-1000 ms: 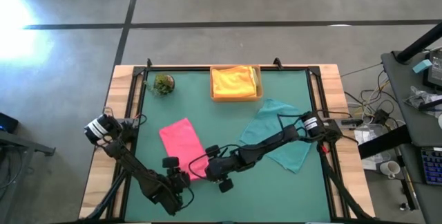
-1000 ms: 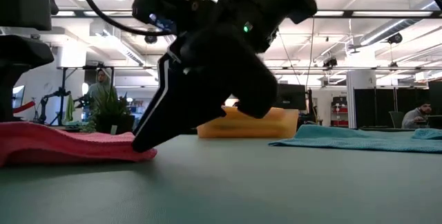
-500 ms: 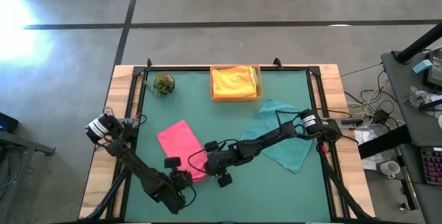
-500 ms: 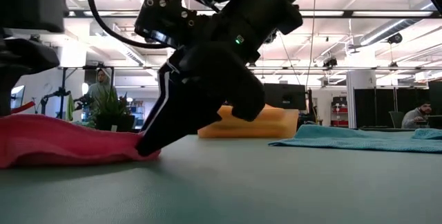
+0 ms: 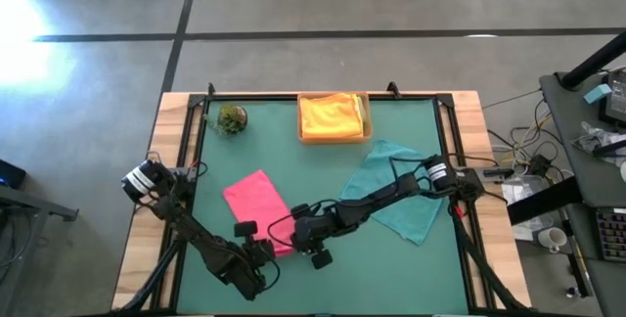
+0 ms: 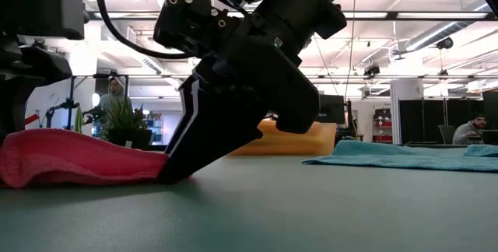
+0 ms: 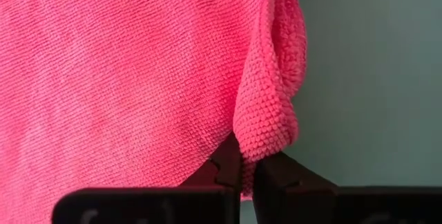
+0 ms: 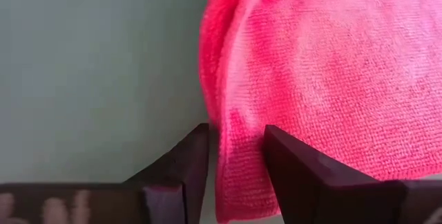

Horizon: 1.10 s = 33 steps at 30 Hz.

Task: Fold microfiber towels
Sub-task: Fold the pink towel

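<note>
**Both hands on the pink towel's near edge**

The green-topped counter has bare mat along its near edge and between the cloths. Largest cloth out there is the rumpled teal microfiber towel, spread toward the right rail with the right arm stretched across it. Left of it lies the pink microfiber towel, slanted, free mat all round. At the far edge, the shallow orange tray carries a folded yellow microfiber towel; the small green plant ball sits in the far-left corner. The left hand is pinched tight on a pink corner fold, which only its wrist view shows. The right hand straddles the pink edge, fingers apart with cloth between them. Low view: the towel humps off the mat.
</note>
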### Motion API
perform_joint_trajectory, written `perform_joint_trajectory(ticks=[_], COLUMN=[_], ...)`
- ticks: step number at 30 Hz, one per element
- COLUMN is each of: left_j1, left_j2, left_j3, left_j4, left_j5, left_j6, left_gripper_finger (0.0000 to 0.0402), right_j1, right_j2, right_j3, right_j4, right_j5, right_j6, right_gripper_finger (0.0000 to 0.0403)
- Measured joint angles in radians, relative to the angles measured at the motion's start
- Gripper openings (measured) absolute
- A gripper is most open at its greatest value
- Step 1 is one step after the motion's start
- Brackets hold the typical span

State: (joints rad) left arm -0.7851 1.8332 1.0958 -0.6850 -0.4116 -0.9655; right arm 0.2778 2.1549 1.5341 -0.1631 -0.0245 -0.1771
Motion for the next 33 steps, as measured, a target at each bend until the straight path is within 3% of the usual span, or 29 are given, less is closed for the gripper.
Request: perform_joint_trajectory(ticks=[5,12,24,33], left_j1=[0.0,0.0,0.001,0.005], left_j2=[-0.001,-0.002,-0.072,-0.144], left_j3=[-0.001,-0.002,0.007,0.008], left_j4=[0.007,0.008,0.129,0.173], left_j5=[-0.001,-0.001,0.159,0.184], left_j6=[0.0,0.001,-0.001,0.0], left_gripper_finger=[0.0002,0.0002,0.0002,0.0002], right_j1=[0.002,0.002,0.053,0.113], right_j2=[0.003,0.004,-0.105,-0.149], right_j3=[0.0,0.0,-0.003,-0.003], right_j4=[0.002,0.002,-0.076,-0.138], right_j5=[0.048,0.073,0.029,0.023], right_j6=[0.022,0.057,0.38,0.578], right_gripper_finger=[0.0103,0.0016,0.0009,0.0009])
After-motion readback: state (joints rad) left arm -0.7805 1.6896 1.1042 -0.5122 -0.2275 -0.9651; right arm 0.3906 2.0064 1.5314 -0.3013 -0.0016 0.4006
